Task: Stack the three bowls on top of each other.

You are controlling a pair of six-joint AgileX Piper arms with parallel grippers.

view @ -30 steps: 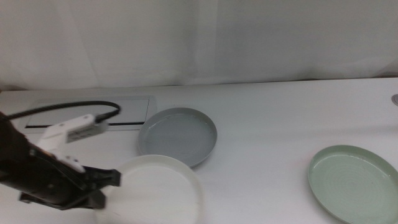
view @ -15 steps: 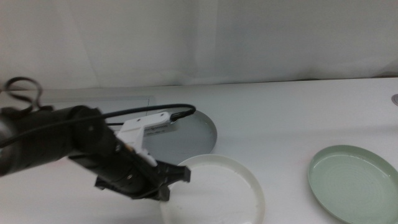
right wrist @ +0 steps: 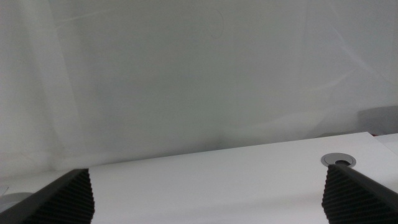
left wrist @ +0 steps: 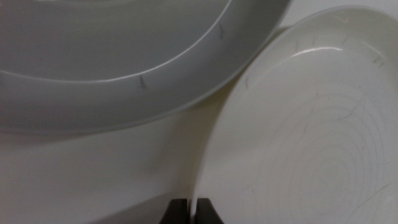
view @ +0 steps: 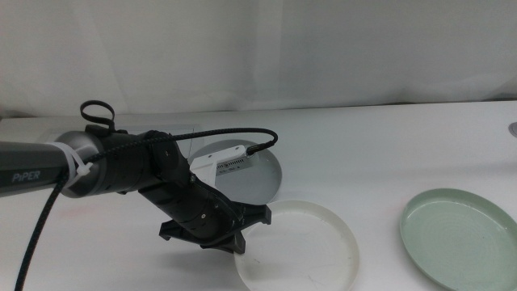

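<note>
My left gripper [view: 252, 230] reaches in from the left and is shut on the near left rim of the white bowl [view: 300, 246], holding it low over the table's front middle. In the left wrist view the jaws pinch the white bowl's rim [left wrist: 292, 137] at the bottom edge. The grey-blue bowl [view: 257, 179] sits just behind it, partly hidden by my arm; it also shows in the left wrist view [left wrist: 112, 62]. The pale green bowl [view: 460, 237] lies at the front right. My right gripper [right wrist: 208, 193] is out of the middle view, jaws wide apart and empty.
A flat white panel with a dark slot lies at the back left, mostly hidden behind my left arm. A small round grommet [view: 512, 128] sits at the table's right edge; it also shows in the right wrist view [right wrist: 339, 160]. A white curtain [view: 258, 48] backs the table.
My left arm has carried the white bowl to the right, from the front left corner past the grey-blue bowl toward the table's middle. The other two bowls have not moved.
</note>
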